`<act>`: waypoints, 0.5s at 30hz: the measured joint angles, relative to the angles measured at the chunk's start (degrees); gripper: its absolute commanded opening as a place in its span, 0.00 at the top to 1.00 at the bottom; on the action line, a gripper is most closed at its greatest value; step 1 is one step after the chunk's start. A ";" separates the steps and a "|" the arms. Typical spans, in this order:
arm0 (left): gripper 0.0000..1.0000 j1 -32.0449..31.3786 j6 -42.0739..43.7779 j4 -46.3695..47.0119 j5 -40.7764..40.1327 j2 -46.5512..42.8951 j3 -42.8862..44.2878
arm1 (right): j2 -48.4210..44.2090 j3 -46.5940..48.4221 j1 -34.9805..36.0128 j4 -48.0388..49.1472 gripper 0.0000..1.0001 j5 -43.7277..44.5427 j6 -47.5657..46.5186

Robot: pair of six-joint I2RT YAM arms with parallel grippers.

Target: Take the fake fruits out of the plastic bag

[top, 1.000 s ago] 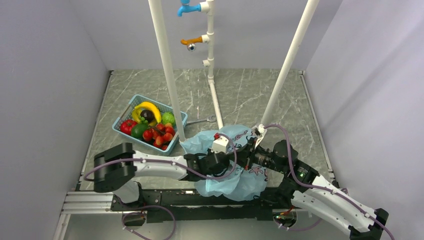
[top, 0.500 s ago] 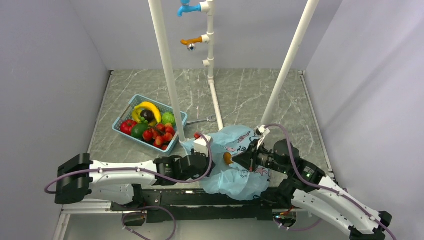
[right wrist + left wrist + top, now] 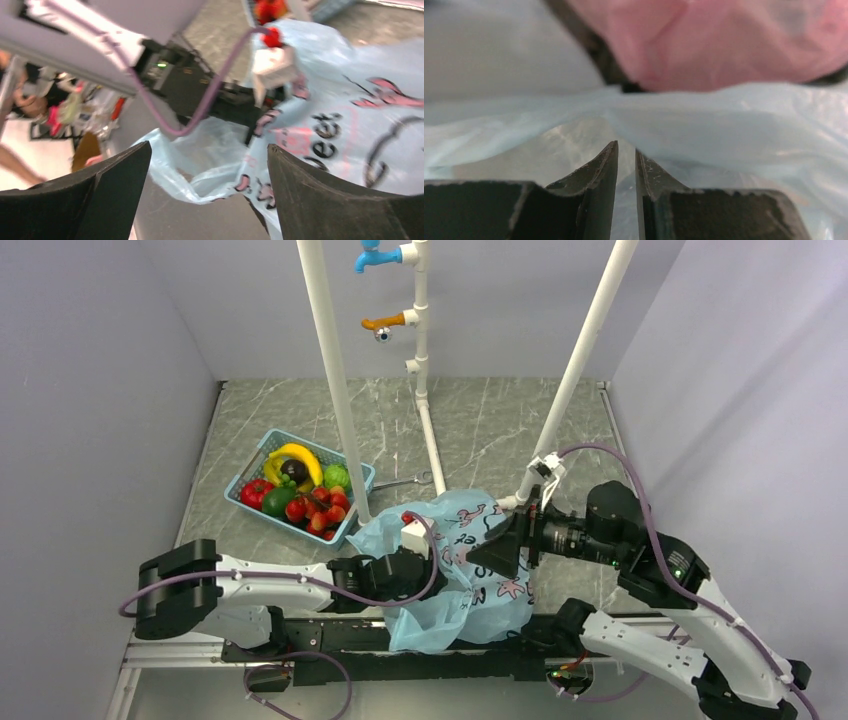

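The light-blue plastic bag [image 3: 470,585] lies crumpled at the table's near edge, its "Sweet" lettering facing up [image 3: 325,130]. My left gripper [image 3: 626,150] is slightly open among the folds of the bag [image 3: 724,125], with nothing between its fingertips; in the top view its fingertips are buried in the bag's left side. My right gripper [image 3: 480,558] hovers over the bag's right half, tilted down to the left. Its jaws [image 3: 209,150] are wide open with nothing between them. Fake fruits [image 3: 318,510], red and green, lie in the blue basket. No fruit shows inside the bag.
The blue basket [image 3: 250,476] stands at the left and also holds yellow bananas [image 3: 295,455]. Two white poles [image 3: 340,390] [image 3: 575,370] and a white pipe [image 3: 428,430] with taps rise behind the bag. A small metal piece [image 3: 400,482] lies beside the pipe's foot.
My right gripper has opened wide and drawn up and to the right, off the bag. The orange-brown piece seen at its jaws half a second ago no longer shows. The bag has shifted.
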 measured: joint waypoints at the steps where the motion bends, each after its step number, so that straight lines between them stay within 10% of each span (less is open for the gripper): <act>1: 0.75 0.00 -0.46 0.81 0.33 0.42 -0.15 | -0.37 -0.37 0.00 3.04 0.22 -2.58 -0.07; 7: 0.73 0.33 -3.30 4.55 1.40 1.86 -0.42 | 0.66 -15.89 0.90 21.90 0.28 -17.66 0.13; 15: 0.73 8.07 -4.90 10.38 7.54 5.22 -1.97 | 5.42 -21.64 3.61 11.08 0.39 -9.92 0.68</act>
